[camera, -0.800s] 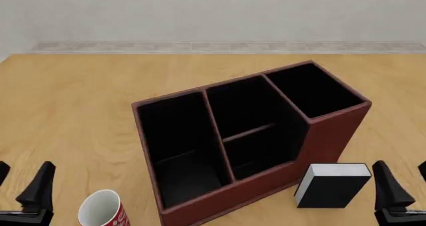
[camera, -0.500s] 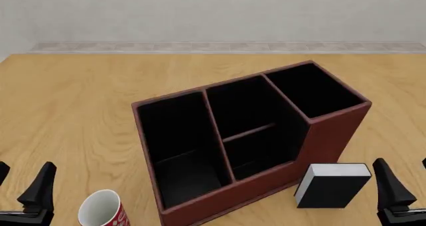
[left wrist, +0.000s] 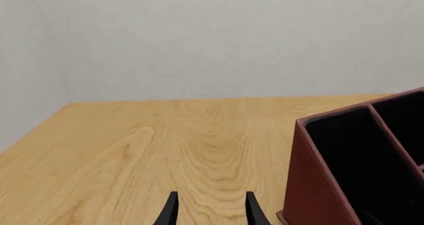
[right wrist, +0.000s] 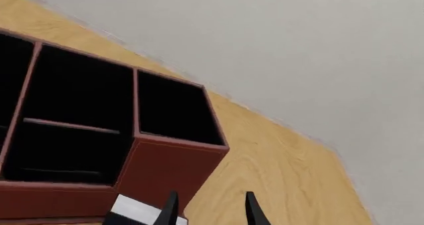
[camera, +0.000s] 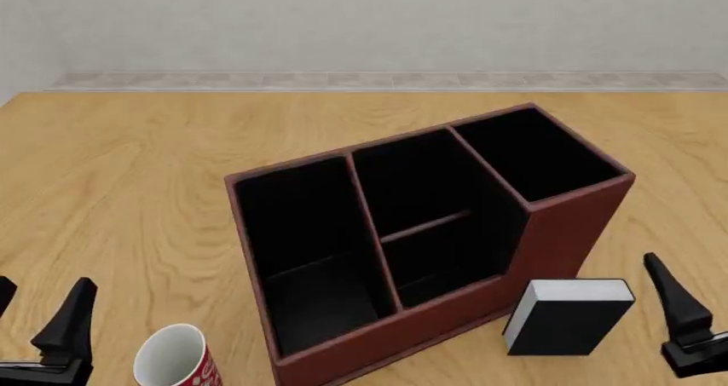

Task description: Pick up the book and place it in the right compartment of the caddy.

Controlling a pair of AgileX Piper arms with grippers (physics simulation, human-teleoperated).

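Hovering low at the near left corner of the wooden table [camera: 136,173], the left gripper [camera: 34,326] had its dark fingers spread with a clear gap between them and nothing held; in its own wrist view the two fingertips [left wrist: 171,211] stood apart over bare wood, beside the caddy's end wall; just right of that gripper in the front view stood the white-and-red cup [camera: 174,358], touching neither the gripper nor the box; beyond it the caddy [camera: 455,318], a reddish-brown box with black lining, sat skewed on the table, its wide end section nearest the cup, then the middle section split by a crossbar, then the right compartment [camera: 533,152], narrow and tallest-walled, with nothing visible inside; the book [camera: 565,317] stood upright on the table just in front of the caddy's tall right end, its white page edges facing up and its black cover toward the camera, very close to the box, though contact could not be judged; to the book's right the right gripper [camera: 705,305] was partly cut off by the frame edge, one finger [camera: 673,294] visible there; its wrist view showed both fingertips [right wrist: 171,207] parted and unloaded, with the book's white edge at the left tip, contact unclear.
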